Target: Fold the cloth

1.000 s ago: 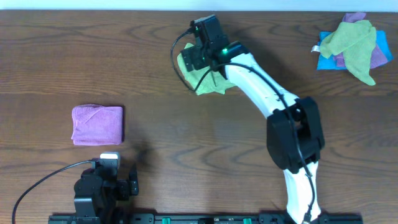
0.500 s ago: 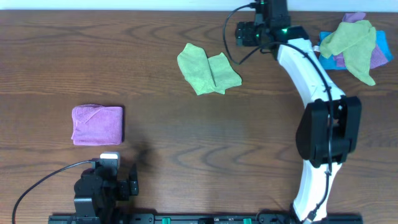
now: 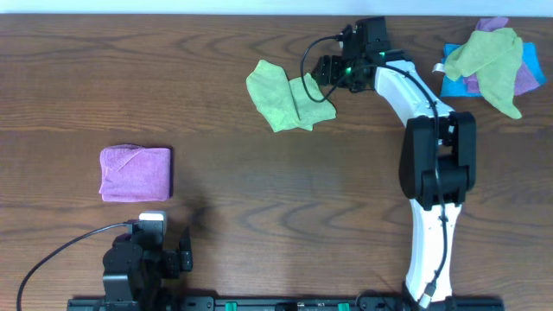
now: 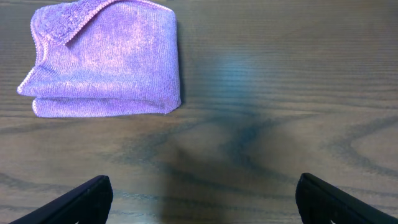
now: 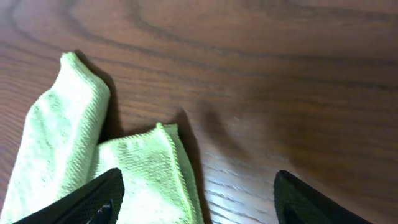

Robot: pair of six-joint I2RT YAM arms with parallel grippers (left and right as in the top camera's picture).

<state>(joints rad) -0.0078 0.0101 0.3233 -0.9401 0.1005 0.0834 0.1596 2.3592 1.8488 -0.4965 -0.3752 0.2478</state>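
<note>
Fingers apart on right gripper (image 5: 196, 202), green cloth (image 5: 68, 155) beside one finger; fingers apart on left gripper (image 4: 202, 202), folded purple cloth (image 4: 102, 59) ahead.

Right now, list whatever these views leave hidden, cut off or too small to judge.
1. Green cloth: right wrist view, cut by left and bottom edges.
2. Cloth pile: overhead, its top cloth partly covers the rest; count unclear.
3. Right gripper: overhead, too small and dark to tell whether it touches the green cloth.
4. Left gripper: left wrist view, bottom edge cuts off all but the fingertips.
</note>
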